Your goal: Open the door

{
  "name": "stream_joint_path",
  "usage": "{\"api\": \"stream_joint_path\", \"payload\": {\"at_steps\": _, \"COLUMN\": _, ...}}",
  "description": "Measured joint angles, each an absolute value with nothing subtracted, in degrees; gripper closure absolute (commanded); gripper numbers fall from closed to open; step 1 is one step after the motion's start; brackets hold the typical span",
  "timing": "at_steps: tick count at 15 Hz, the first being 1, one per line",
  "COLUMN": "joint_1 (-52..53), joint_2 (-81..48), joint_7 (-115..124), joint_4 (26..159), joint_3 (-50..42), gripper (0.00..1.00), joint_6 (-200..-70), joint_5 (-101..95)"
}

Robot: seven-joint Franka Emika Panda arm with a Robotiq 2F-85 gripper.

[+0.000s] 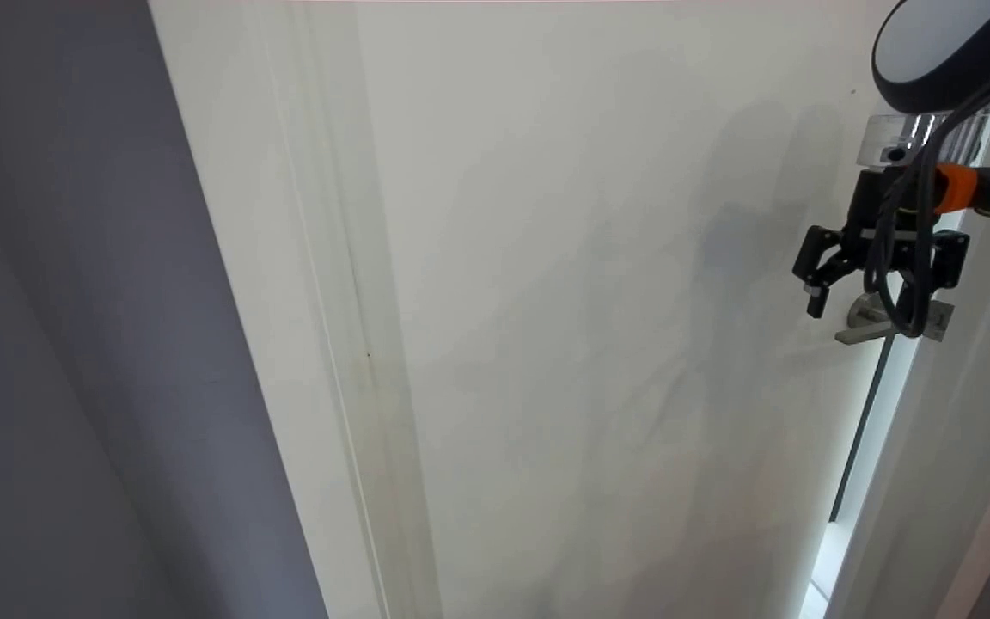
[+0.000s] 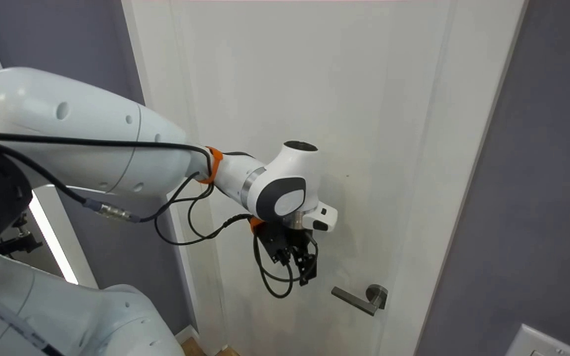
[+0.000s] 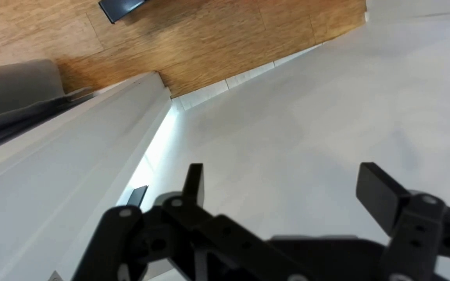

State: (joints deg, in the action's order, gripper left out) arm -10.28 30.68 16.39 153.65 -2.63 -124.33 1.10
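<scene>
The tall white door (image 1: 564,301) fills the middle of both exterior views (image 2: 314,74) and the right of the wrist view (image 3: 287,128). A bright gap shows along its handle-side edge in an exterior view and the wrist view. The silver lever handle (image 1: 863,334) also shows in an exterior view (image 2: 354,300). My gripper (image 1: 863,297) is open and empty, fingers pointing down. It overlaps the handle's upper part in that view; in an exterior view (image 2: 297,269) it is above and left of the handle, apart from it. In the wrist view (image 3: 279,177) only door surface shows between the fingers.
A white frame (image 1: 968,430) borders the door, with grey wall (image 2: 547,173) beyond. A switch plate (image 2: 542,343) is on the wall. Black cables (image 2: 277,291) hang in loops round the gripper. The wood floor (image 3: 209,35) holds a dark box (image 3: 119,8).
</scene>
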Motion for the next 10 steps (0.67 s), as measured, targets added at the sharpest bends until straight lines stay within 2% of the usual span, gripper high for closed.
{"api": "stream_joint_path", "payload": {"at_steps": 7, "joint_1": -16.17, "joint_2": 29.5, "joint_7": 27.22, "joint_4": 158.68, "joint_3": -2.64, "gripper": 0.0, "joint_6": -140.62, "joint_5": 1.19}}
{"api": "stream_joint_path", "payload": {"at_steps": 10, "joint_1": -17.23, "joint_2": 28.27, "joint_7": 29.15, "joint_4": 158.64, "joint_3": -2.64, "gripper": 0.0, "joint_6": -142.54, "joint_5": 1.21}}
